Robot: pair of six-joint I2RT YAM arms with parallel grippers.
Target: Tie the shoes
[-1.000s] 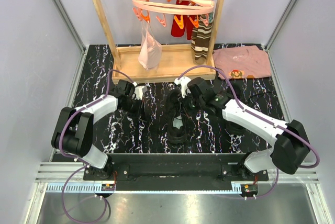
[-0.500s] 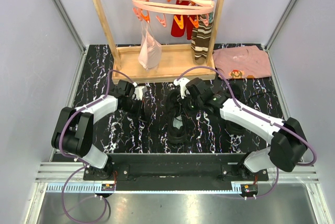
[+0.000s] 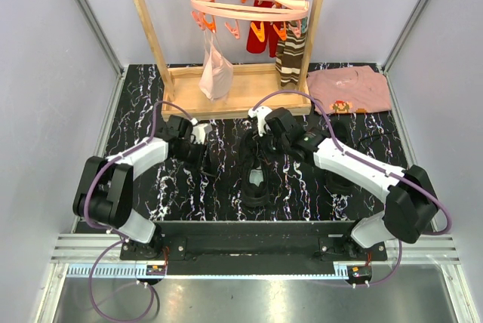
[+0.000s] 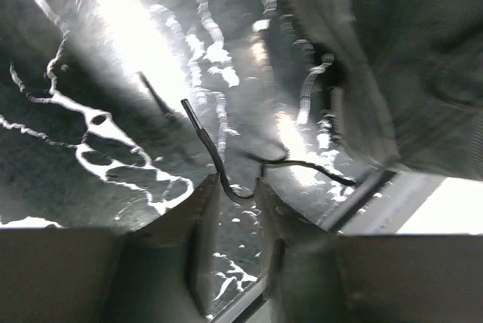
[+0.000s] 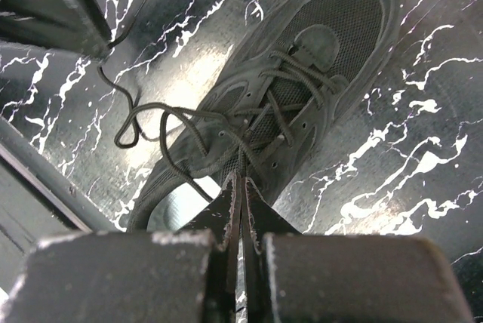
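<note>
Left gripper [image 4: 238, 187] straddles a thin black lace [image 4: 210, 149], and it's opening. Right gripper [image 5: 240, 183] is clamped on lace above the small black mesh shoe [image 5: 302, 89]. Left should let go of its lace while right stays shut.

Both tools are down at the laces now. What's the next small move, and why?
Probably open the left tool further to let go of the lace end lying in its gap. Its fingers look parted around that strand, while the right tool is already pinched shut on a lace strand over the shoe. With that end let go, the left tool could move away.
</note>
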